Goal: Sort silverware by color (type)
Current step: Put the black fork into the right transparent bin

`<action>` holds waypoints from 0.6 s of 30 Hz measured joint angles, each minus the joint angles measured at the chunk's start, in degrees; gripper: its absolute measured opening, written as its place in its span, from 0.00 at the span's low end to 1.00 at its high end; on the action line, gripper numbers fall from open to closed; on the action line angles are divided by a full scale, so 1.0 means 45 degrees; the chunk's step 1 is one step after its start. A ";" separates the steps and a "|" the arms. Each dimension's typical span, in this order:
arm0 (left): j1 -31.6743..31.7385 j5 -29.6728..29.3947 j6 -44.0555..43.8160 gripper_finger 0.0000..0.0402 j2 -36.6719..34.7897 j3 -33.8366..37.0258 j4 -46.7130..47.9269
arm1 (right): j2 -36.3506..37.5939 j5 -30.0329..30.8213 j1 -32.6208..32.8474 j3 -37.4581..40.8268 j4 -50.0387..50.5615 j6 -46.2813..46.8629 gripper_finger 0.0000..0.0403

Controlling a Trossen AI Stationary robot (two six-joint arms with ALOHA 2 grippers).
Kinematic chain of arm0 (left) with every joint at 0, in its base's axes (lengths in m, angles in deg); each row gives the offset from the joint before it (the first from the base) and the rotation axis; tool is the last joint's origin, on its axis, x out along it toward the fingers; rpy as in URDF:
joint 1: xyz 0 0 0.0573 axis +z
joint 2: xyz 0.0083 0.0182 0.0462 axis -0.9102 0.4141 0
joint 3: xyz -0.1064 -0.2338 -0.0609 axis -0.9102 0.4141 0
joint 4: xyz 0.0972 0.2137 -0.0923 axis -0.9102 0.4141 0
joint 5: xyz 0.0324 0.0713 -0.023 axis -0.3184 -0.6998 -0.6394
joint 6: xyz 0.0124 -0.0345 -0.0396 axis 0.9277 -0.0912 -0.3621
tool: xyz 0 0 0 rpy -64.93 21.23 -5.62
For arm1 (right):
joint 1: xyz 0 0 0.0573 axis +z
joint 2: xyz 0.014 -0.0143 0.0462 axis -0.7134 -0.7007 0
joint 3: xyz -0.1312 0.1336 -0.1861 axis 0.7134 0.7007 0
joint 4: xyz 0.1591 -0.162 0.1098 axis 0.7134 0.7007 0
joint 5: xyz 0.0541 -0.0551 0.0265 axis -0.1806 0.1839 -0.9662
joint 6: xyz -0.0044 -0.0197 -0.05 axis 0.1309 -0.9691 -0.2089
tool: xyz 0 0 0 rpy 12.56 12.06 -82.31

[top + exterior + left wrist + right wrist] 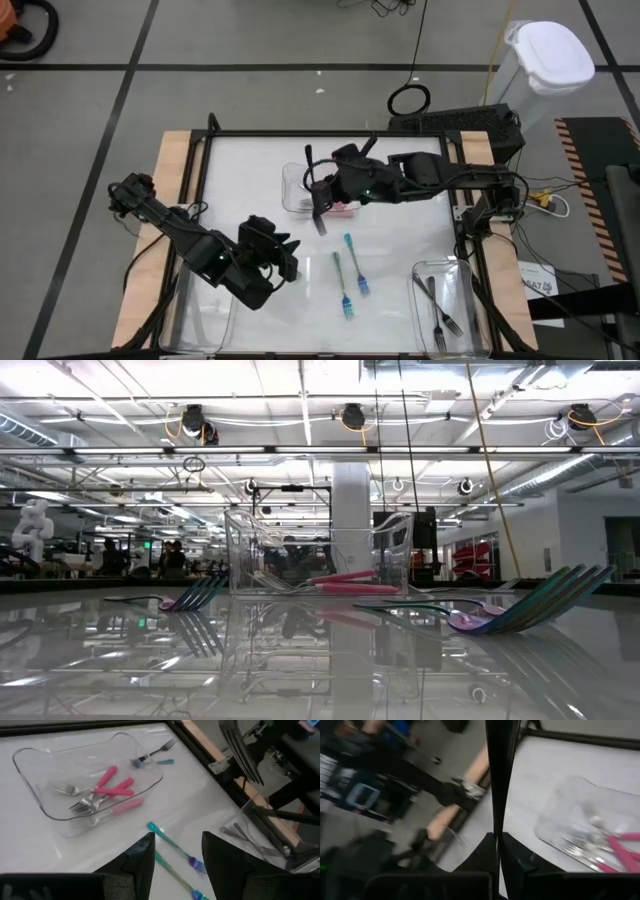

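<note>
The right gripper point(322, 205), near the centre of the high view, has its jaws clenched on a slim dark grey metal fork point(319, 215), which hangs over the edge of the clear rectangular plastic tray with pink-handled forks point(290, 180). The likely slip is a wrong drop: let go here, the grey fork could land among the pink ones. It looks pinched around its middle, but it could also swing or twist loose on the way to the clear plastic tray at lower right point(462, 270), which already holds two dark grey forks point(440, 310).

The left gripper point(283, 258) waits at lower left of centre, jaws parted and holding nothing. If it reaches for the two teal-handled forks point(350, 275) lying bare on the white table point(400, 250) at lower centre, the arms may crowd each other.

The pink tray holds about three pink-handled forks point(107, 790). A third clear tray at the lower left edge point(205, 325) appears empty, though the left arm partly hides it.
</note>
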 joint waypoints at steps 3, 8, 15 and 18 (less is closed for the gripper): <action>0.0002 -0.0345 0.0076 0.40 -0.0004 0.0000 -0.0326 | 0.0000 -0.0305 -0.0098 -0.0063 -0.0975 -0.0039 0.02; -0.0010 -0.1602 0.0864 0.40 -0.0004 -0.0068 -0.1077 | 0.0000 -0.0357 -0.0134 -0.0070 -0.2473 0.0255 0.02; -0.0201 -0.3293 0.4616 0.40 -0.0013 -0.1035 -0.1904 | 0.0000 -0.0280 -0.0138 -0.0070 -0.4464 0.0629 0.02; -0.0192 -0.3566 0.6179 0.40 -0.0004 -0.1457 -0.2113 | 0.0000 0.0028 -0.0138 -0.0070 -0.5146 0.0631 0.02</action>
